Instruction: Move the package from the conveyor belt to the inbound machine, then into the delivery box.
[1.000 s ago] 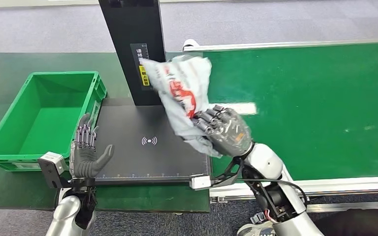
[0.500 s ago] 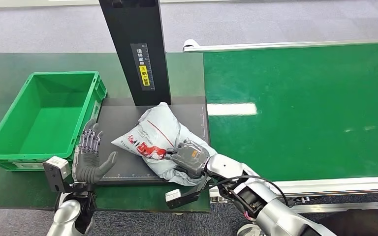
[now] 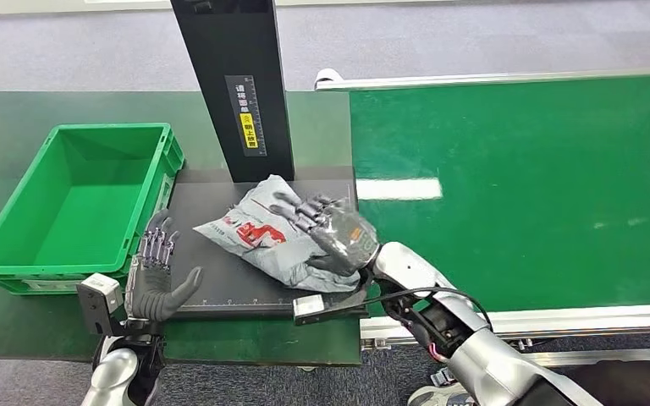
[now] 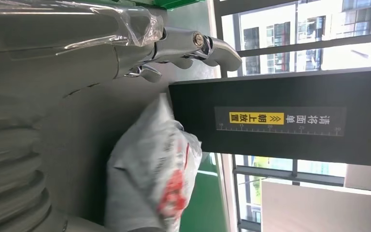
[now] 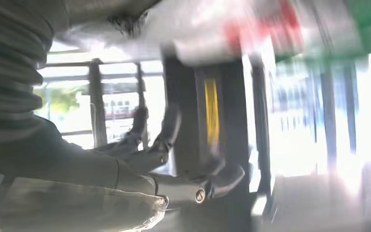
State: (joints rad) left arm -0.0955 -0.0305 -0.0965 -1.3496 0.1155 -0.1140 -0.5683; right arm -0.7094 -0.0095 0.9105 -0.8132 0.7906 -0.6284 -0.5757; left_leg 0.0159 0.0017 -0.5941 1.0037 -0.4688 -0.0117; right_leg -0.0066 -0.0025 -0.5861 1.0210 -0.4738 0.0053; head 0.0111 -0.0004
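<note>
**Package dropped on the scanner pad, right hand let go**

So a second earlier the right hand (image 3: 338, 235) had the grey poly mailer (image 3: 262, 233) up in the air in front of the black post (image 3: 233, 85). Half a second later it was down on the pad with the hand clamped over it. At this moment the fingers (image 3: 300, 207) had opened and spread, hovering just over the bag and not gripping it. The bag lay flat on the black inbound machine pad (image 3: 220, 288), right at the foot of the post.

To me that read as the first leg done, with the bin leg left.

The left hand (image 3: 154, 275) sat at the pad's near-left corner, palm open, holding nothing, barely shifted. The green delivery box (image 3: 17, 228) stood just left of the pad on the green counter (image 3: 17, 118). Its raised wall was the main thing to clear. The conveyor belt (image 3: 542, 186) ran off to the right.
</note>
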